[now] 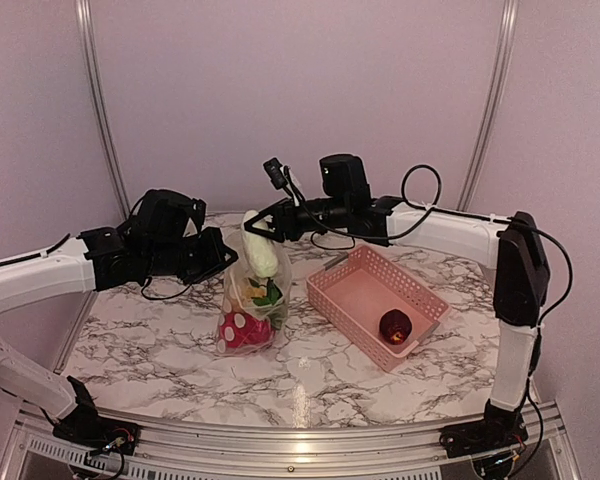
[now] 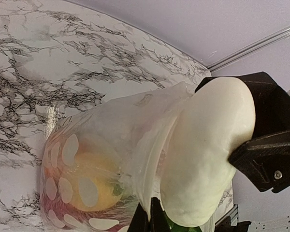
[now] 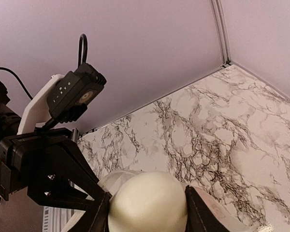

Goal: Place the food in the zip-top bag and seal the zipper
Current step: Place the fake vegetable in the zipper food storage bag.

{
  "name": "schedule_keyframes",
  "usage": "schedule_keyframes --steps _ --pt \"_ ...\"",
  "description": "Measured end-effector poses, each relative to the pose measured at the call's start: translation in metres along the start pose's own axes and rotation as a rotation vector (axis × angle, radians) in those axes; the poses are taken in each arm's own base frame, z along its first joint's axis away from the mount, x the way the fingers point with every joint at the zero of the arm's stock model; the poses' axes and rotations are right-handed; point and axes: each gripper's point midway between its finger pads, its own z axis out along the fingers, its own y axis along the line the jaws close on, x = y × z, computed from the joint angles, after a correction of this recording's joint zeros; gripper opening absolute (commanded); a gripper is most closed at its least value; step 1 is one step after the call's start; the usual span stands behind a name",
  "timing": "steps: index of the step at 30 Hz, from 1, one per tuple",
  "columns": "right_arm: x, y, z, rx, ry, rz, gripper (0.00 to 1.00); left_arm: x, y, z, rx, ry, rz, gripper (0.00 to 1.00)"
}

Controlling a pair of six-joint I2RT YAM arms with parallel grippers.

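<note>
The zip-top bag (image 1: 250,305) stands upright on the marble table, and red, yellow and green food shows through its dotted plastic (image 2: 82,169). My left gripper (image 1: 225,258) (image 2: 149,203) is shut on the bag's mouth edge, by the whitish zipper (image 2: 150,164). Above the mouth, my right gripper (image 1: 263,225) (image 3: 147,193) is shut on a white oblong food piece (image 1: 261,252) (image 2: 208,150) (image 3: 147,205). The piece's lower end is inside the mouth. A dark red round piece (image 1: 396,325) lies in the pink basket (image 1: 352,285).
The pink slotted basket sits right of the bag, angled toward the front right. The right arm's elbow (image 1: 520,265) rises at the table's right edge. Purple walls and metal posts (image 1: 98,100) close off the back.
</note>
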Motion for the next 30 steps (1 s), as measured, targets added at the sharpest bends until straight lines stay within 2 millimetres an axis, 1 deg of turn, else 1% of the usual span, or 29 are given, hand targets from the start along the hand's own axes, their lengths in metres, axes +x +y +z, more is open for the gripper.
schedule_keyframes --steps 2,8,13,16,18,19,20,21,22,26,30 --pt "0.001 0.002 -0.002 0.023 0.003 -0.002 0.25 0.000 0.000 0.000 0.004 -0.003 -0.003 0.00" --pt "-0.004 0.008 -0.006 0.096 0.003 0.014 0.29 0.000 0.000 0.001 0.009 -0.007 -0.005 0.00" --pt "0.002 -0.001 -0.009 0.165 0.017 0.043 0.30 0.002 0.002 0.001 0.012 -0.009 -0.012 0.00" --pt "0.015 -0.009 -0.009 0.200 0.040 0.069 0.33 0.001 0.002 0.000 0.017 -0.012 -0.017 0.00" --pt "0.023 -0.013 -0.009 0.216 0.055 0.087 0.43 0.001 0.001 0.000 0.020 -0.015 -0.019 0.00" --pt "0.027 -0.014 -0.009 0.222 0.062 0.094 0.53 0.000 0.001 0.000 0.022 -0.017 -0.021 0.00" --pt "0.029 -0.014 -0.009 0.226 0.068 0.098 0.68 0.000 0.001 0.000 0.023 -0.018 -0.022 0.00" --pt "0.030 -0.014 -0.008 0.227 0.071 0.102 0.75 -0.001 0.001 0.000 0.024 -0.019 -0.023 0.00" --pt "0.030 -0.014 -0.008 0.226 0.073 0.103 0.78 -0.001 0.001 0.000 0.025 -0.020 -0.024 0.00" --pt "0.032 -0.010 -0.008 0.221 0.085 0.084 0.86 0.000 0.002 -0.001 0.030 -0.024 -0.027 0.00" --pt "0.022 -0.002 -0.013 0.205 0.095 0.016 0.86 0.000 0.002 -0.003 0.032 -0.025 -0.024 0.00"
